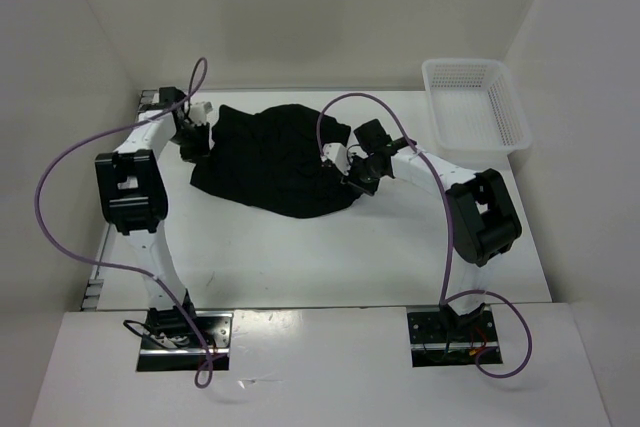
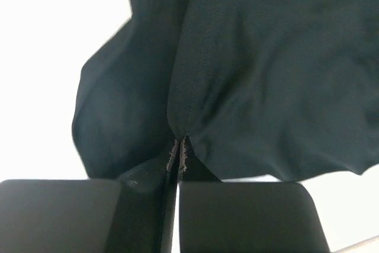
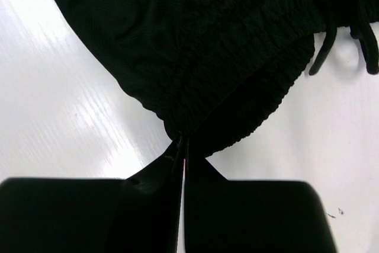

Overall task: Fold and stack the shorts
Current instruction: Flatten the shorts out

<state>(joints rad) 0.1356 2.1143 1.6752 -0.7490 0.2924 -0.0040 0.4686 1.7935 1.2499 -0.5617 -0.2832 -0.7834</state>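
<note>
Firmly, left fingers [image 2: 196,173] and right fingers [image 3: 205,173] pinch the shorts [image 1: 275,162].

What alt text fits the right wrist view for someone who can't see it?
The right gripper, jaws shut, pinches the gathered waistband edge of the black shorts against a white table. The drawstring ends lie at upper right.
</note>
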